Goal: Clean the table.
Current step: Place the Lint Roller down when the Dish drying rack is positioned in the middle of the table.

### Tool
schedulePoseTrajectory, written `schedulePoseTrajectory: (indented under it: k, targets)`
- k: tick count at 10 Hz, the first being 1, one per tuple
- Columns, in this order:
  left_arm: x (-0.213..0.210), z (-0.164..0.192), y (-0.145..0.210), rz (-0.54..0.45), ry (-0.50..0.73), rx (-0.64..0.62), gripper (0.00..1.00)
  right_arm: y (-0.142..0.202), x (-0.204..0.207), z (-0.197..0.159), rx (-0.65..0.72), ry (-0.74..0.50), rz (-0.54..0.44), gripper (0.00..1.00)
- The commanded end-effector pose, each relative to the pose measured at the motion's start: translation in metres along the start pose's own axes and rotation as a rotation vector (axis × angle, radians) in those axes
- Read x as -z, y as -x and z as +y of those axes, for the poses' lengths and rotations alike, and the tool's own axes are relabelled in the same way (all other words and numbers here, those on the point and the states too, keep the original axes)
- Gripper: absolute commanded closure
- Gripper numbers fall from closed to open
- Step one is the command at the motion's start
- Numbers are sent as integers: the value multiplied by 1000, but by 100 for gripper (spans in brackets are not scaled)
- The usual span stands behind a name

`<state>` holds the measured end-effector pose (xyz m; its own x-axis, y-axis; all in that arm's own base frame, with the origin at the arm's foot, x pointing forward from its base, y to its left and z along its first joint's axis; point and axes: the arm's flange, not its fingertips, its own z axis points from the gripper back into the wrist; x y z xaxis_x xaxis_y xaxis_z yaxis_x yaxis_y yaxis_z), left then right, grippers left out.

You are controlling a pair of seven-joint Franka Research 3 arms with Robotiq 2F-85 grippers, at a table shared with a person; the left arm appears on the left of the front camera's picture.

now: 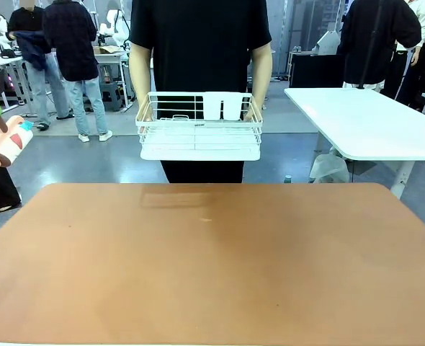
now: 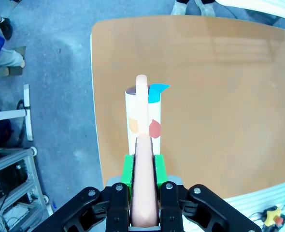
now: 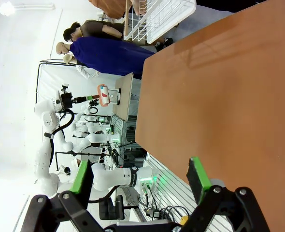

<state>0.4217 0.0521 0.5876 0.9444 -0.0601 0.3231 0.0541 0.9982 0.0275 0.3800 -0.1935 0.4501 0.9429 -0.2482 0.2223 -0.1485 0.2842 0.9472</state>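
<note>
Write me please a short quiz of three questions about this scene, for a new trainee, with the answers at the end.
1. True or false: the left claw is shut on the pink handle of the lint roller.
2. Fill in the missing word: the right claw is ____ and holds nothing.
3. Choose one. Where is the white wire rack?
A. In the person's hands, lifted off the table
B. Lying flat on the table
C. In the right claw

Key: 1 true; 2 open; 3 A.
</note>
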Motion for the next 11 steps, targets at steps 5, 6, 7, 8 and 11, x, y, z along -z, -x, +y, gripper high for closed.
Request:
schedulePoseTrajectory:
  k: [5, 6, 7, 8, 11]
  targets:
    - [-4, 2, -2, 10, -8, 3, 79, -1, 0, 2, -23, -20, -5, 0]
    - [-4, 2, -2, 10, -8, 3, 79, -1, 0, 2, -23, -20, -5, 0]
    - [-4, 2, -2, 10, -8, 3, 79, -1, 0, 2, -23, -20, -5, 0]
    - [-4, 2, -2, 10, -8, 3, 79, -1, 0, 2, -23, -20, -5, 0]
    - [-4, 2, -2, 10, -8, 3, 79, -1, 0, 2, -23, -20, -5, 0]
